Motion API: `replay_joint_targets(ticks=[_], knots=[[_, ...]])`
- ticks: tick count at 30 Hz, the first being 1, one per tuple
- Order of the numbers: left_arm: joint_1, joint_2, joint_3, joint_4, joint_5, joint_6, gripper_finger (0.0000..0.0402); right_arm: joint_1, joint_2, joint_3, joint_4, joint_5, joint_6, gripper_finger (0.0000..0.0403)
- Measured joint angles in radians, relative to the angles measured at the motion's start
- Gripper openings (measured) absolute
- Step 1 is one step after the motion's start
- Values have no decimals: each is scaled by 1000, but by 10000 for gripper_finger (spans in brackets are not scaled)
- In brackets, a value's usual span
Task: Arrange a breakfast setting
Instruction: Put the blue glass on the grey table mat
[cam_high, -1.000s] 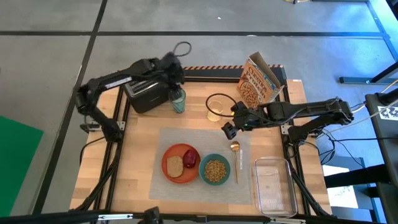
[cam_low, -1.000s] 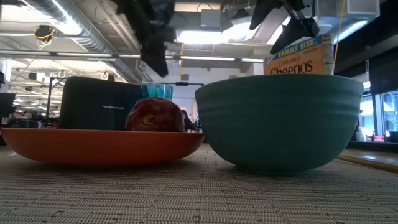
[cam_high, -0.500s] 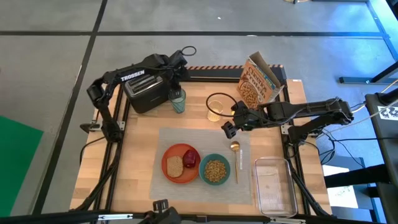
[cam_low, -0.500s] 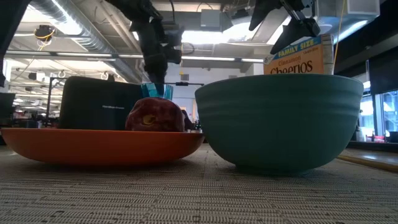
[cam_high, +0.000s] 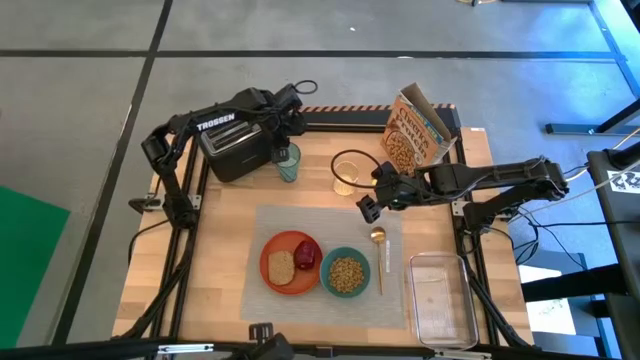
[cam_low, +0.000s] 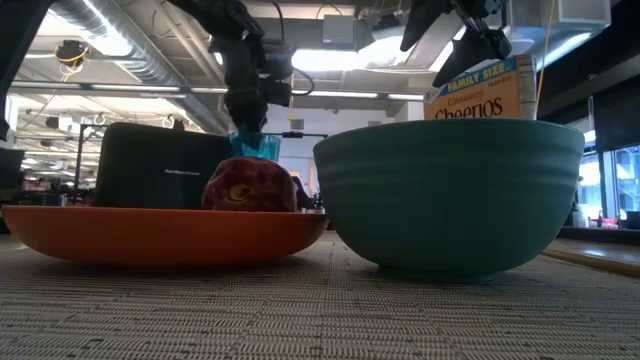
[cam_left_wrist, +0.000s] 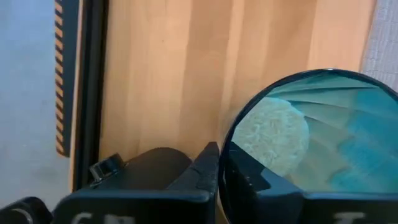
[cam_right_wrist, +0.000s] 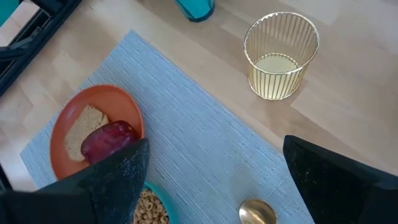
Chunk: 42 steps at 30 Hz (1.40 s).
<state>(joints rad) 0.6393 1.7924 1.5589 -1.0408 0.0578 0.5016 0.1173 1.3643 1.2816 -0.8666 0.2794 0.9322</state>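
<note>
The translucent green cup (cam_high: 288, 164) stands upright on the bare wood beside the black toaster (cam_high: 234, 152), and my left gripper (cam_high: 283, 141) is shut on its rim from above. On the grey placemat (cam_high: 300, 222) the orange plate (cam_high: 272, 250) carries the toast slice (cam_high: 281, 266) and the dark red fruit (cam_high: 306, 255). The teal bowl (cam_high: 346, 272), filled with cereal, sits next to the plate, and the gold spoon (cam_high: 378, 243) lies to its right. My right gripper (cam_high: 368, 205) hovers open above the placemat's far right corner. My left gripper pinches the cup's rim (cam_left_wrist: 224, 155) on the side toward the toaster, one finger (cam_left_wrist: 249, 177) inside the cup and the other (cam_left_wrist: 208, 168) outside. The fingers point down from above. The cup stays upright; the fruit hides its base in the low view.
A ribbed clear yellowish cup (cam_high: 347, 172) stands on the wood behind the placemat. A Cheerios box (cam_high: 415, 135) stands at the far right, and a clear plastic tub (cam_high: 440, 297) at the near right. Bare wood lies left of the placemat.
My left gripper has moved down onto the green cup and has shut on its rim. The cup has stayed where it was.
</note>
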Motion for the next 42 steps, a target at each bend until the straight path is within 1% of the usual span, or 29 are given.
replay_joint_targets(ticks=[4, 8, 12, 17, 20, 23, 25, 28, 31, 35, 38, 42], knots=[[-18, 0, 0, 4, -12, 0, 13, 0, 0, 0, 0, 0, -11, 357], [-54, -18, 0, -15, -35, -2, 6, 0, 0, 0, -1, -1, -15, 357], [-102, -51, 3, -56, -51, -42, 6, 0, 0, 0, -2, -2, -19, 357], [-172, -74, 103, -187, -54, -96, 5, 0, 0, 0, -5, -10, -34, 357], [-228, -71, 180, -280, -81, -133, 5, 0, 0, 0, -5, -11, -48, 357], [-294, -73, 238, -326, -80, -197, 4, 0, 0, 0, -4, -11, -51, 357], [-342, -73, 256, -361, -77, -255, 4, 0, 0, 0, -5, -11, -52, 357], [-420, -73, 244, -363, -74, -332, 4, 0, 0, 0, -7, -11, -66, 357], [-496, -73, 196, -332, -79, -385, 4, 0, 0, 0, -25, -11, -69, 357], [-577, -69, 111, -212, -90, -452, 4, 1, 2, 0, -25, -19, -69, 357], [-605, -70, 65, -192, -142, -495, 5, 1, 2, 0, -24, -36, -68, 357], [-606, -69, 30, -177, -190, -540, 7, 1, 2, 0, -22, -58, -70, 357]])
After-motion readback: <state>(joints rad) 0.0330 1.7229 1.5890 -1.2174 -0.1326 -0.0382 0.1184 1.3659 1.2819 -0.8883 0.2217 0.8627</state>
